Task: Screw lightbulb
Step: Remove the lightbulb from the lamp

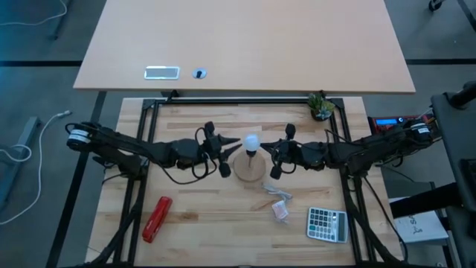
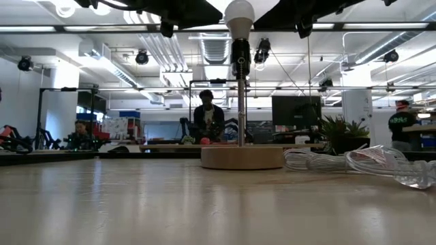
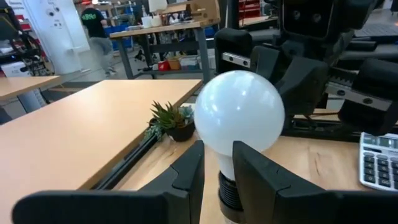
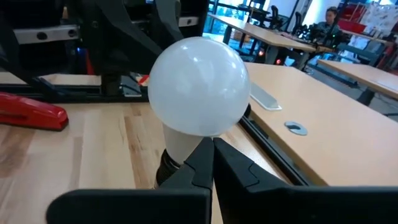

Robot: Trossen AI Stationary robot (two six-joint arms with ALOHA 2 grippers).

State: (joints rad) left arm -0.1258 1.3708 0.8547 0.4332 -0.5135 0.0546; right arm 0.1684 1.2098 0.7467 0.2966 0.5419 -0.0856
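Observation:
The white frosted lightbulb (image 1: 251, 141) stands upright with its neck in the black socket (image 2: 239, 54) of a thin pole on a round wooden disc (image 1: 248, 170). My left gripper (image 3: 217, 163) is level at the bulb's left, slightly open, and the bulb's neck (image 3: 222, 167) shows through the gap. My right gripper (image 4: 212, 152) is level at the bulb's right, shut, with its tips just under the bulb's round part (image 4: 199, 84). My left gripper comes level from the table's left, with its fingertips just short of the bulb. My right gripper comes level from the table's right, its shut fingertips (image 4: 205, 158) at the bulb's lower part; I cannot tell whether they touch.
A red stapler (image 1: 157, 219) lies at the near left. A calculator (image 1: 327, 223) and a coiled whitish cord with a plug and a tag lie at the near right. A small plant (image 1: 321, 106) stands at the far right. People are in the room behind.

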